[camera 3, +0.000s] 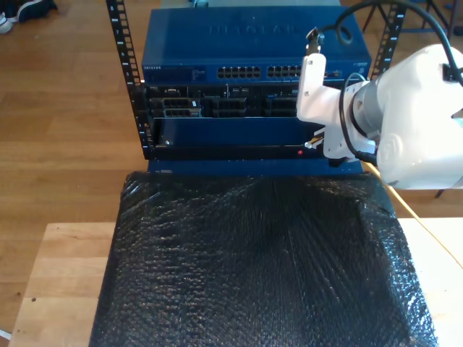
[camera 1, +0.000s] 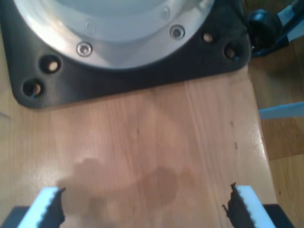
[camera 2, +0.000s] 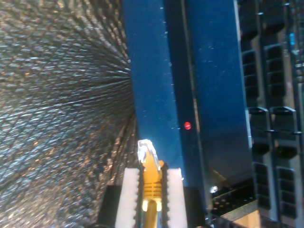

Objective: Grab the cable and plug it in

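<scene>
Yellow cable (camera 2: 151,178) pinched in my second tool (camera 2: 151,190); first tool (camera 1: 147,206) spread, empty.

Faint raised lettering runs across the top of the blue network switch (camera 3: 249,43) at the far end of the scene; it appears to read NETGEAR, though it is too dim to confirm. No other legible marking.

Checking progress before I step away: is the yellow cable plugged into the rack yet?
Not yet. My second tool is shut on the cable, and its clear plug points at the blue front panel, free of any port.
</scene>
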Robot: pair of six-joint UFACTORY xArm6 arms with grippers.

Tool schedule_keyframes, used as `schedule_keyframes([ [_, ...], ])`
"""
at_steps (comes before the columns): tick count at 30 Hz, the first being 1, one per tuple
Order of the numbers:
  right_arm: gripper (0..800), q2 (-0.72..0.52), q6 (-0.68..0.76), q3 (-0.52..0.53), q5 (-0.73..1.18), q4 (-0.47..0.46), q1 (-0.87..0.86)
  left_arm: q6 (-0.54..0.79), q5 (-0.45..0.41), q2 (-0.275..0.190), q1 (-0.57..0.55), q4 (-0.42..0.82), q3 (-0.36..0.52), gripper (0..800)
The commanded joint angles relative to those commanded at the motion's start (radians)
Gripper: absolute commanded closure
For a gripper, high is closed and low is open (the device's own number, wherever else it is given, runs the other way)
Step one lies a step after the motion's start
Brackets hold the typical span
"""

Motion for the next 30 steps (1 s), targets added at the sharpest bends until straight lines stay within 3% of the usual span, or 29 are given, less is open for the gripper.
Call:
schedule_keyframes([
  [12,800,-0.005,-0.002,0.226,-0.331,0.000,0.098,0.000,0.005,0.011,0.000,0.000,-0.003,0],
  [30,800,0.121,-0.002,0.210,-0.704,0.003,0.153,0.000,0.005,0.011,0.000,0.000,-0.003,0],
])
